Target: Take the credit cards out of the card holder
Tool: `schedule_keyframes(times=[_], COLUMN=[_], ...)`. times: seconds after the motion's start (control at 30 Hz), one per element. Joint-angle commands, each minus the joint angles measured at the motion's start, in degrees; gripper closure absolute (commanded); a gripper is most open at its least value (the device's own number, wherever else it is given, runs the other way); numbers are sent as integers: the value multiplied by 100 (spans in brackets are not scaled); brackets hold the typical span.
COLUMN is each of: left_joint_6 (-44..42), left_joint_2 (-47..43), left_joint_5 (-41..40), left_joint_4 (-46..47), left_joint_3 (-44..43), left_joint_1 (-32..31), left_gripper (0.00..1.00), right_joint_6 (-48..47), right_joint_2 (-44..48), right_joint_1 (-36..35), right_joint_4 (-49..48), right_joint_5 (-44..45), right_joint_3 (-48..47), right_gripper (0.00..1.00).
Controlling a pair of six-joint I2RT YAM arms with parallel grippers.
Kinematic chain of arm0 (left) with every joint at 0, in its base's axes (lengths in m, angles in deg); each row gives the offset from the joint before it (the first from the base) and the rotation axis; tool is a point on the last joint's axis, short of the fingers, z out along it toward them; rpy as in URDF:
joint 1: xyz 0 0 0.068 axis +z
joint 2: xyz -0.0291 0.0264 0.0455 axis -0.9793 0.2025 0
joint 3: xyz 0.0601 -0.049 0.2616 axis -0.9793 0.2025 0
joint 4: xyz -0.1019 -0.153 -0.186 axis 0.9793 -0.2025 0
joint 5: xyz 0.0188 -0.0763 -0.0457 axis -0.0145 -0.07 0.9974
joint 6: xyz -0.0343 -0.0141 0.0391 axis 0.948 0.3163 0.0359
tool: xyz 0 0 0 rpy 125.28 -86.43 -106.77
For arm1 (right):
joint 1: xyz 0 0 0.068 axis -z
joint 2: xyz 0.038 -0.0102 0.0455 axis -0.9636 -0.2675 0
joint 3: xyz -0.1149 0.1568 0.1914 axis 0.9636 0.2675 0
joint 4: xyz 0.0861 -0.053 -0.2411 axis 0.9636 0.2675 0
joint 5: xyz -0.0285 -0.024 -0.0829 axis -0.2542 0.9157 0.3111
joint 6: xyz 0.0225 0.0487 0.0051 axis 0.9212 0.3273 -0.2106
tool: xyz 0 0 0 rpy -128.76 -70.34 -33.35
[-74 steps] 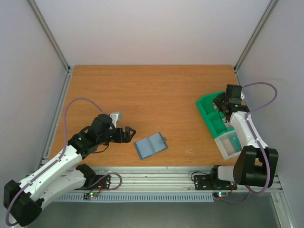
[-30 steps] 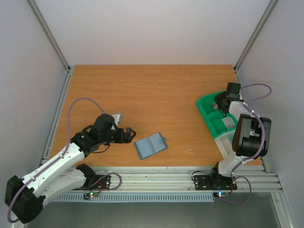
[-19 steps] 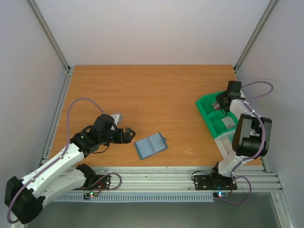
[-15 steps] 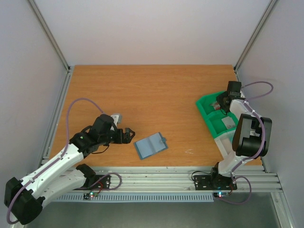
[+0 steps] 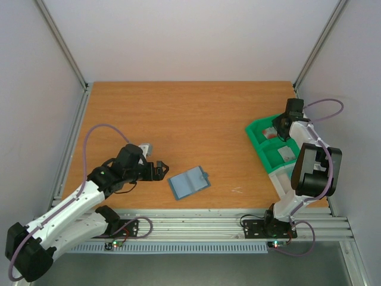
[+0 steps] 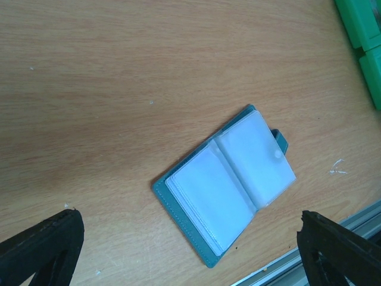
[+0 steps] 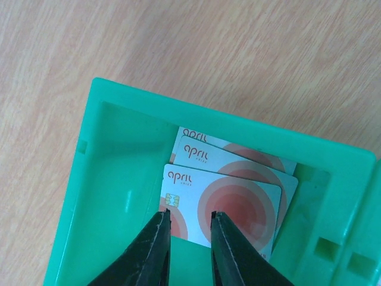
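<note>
Arms sit well apart. The left arm reaches low over the table (image 5: 178, 113). The left gripper (image 5: 159, 170) has its jaws spread fully and holds nothing, just left of the card holder (image 6: 226, 185). The holder lies open and flat near the front edge, clear pockets up. The right arm folds back, elbow raised. The right gripper (image 7: 187, 214) points down into the green bin's (image 7: 119, 173) far compartment, fingers parted narrowly and gripping nothing, above three overlapping credit cards (image 7: 238, 179).

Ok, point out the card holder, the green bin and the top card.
card holder (image 6: 223, 187): left wrist view, left clear pocket.
green bin (image 7: 119, 176): right wrist view, bare floor.
top card (image 7: 245, 201): right wrist view, red circle.
</note>
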Motion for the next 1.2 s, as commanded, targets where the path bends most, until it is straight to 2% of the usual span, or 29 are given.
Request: schedule_keyframes(times=[0.0,0.27,0.47,0.7,0.9,1.17], left_joint_6=[21,219,465,596,755,1347], left_joint_2=[67,462,824,1123,1566,2042], left_joint_5=[79,685,1176,1117,1429,1729], left_joint_4=[55,433,849,1079,1637,2576], left_joint_3=[108,292,413,614,753,925], left_joint_1=[20,17,17,17,20,18], left_gripper=[3,12,28,39,40,36], right_joint_6=[48,-80,-419,-547,-555,-447], right_joint_2=[40,349,799,1327,1678,1691], right_joint_1=[32,-84,-468,-1094,-1965,-3404], right_joint_4=[576,831,1139,1234,986,783], right_joint_5=[37,-665,-932,-1639,-2337,-2563], right_joint_3=[-312,-323,-259,121,609,1022], right_gripper=[79,76,75,75,74,72])
